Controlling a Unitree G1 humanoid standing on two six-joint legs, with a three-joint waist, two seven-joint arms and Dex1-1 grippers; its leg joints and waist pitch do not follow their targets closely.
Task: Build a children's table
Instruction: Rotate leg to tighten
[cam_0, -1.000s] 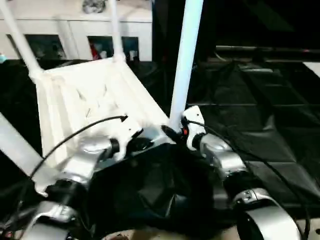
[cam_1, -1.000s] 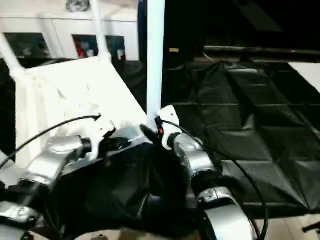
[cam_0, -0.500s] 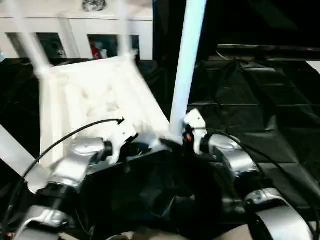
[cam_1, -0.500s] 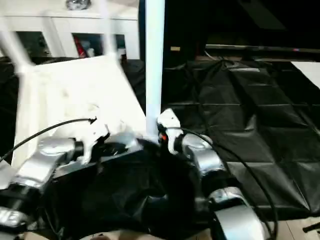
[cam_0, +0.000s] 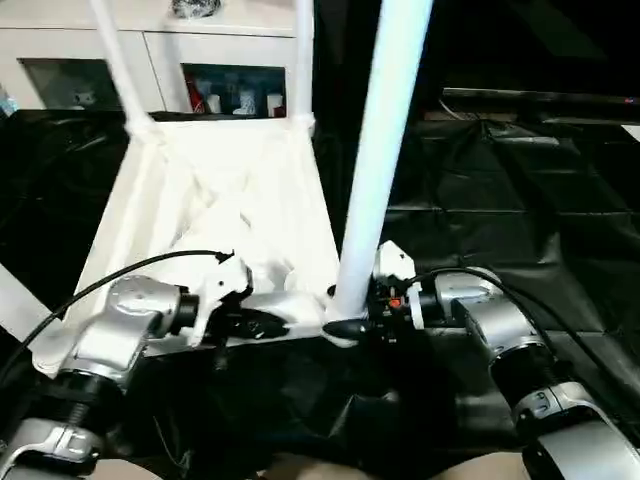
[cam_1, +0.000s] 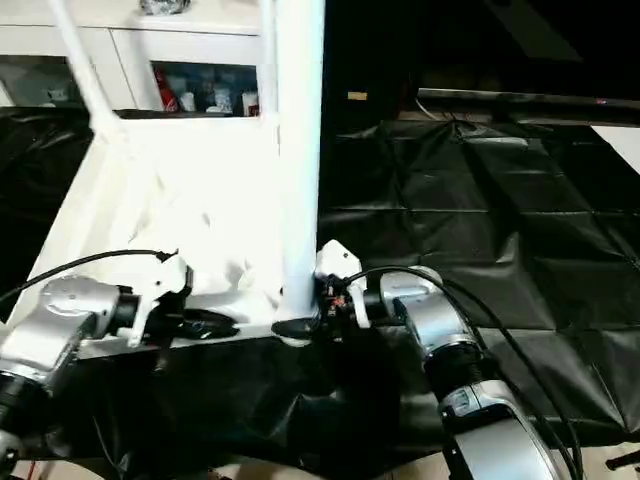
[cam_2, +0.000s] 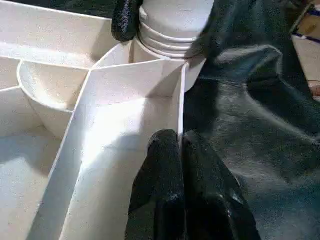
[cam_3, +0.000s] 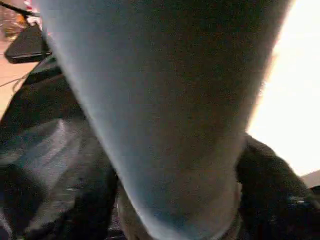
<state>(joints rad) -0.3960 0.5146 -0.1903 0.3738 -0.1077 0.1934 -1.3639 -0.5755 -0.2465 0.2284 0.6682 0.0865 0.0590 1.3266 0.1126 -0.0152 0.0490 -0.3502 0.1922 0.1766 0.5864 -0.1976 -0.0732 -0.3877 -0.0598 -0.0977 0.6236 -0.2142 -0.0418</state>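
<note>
Tabletop lies underside up on the black sheet, ribs showing. Two far legs already stand in their corner sockets; a third leg stands upright at the near right corner, its ringed foot seated in or just entering the socket. My right claw pinches that leg near its base, fingers on either side of the tube. My left claw is pressed together on the thin rim wall by that corner, steadying the top. Judged: three legs placed or nearly so; the near left corner I cannot make out. A white cabinet stands behind, well apart. Loose folds of sheet crowd the near edge and could snag.
</note>
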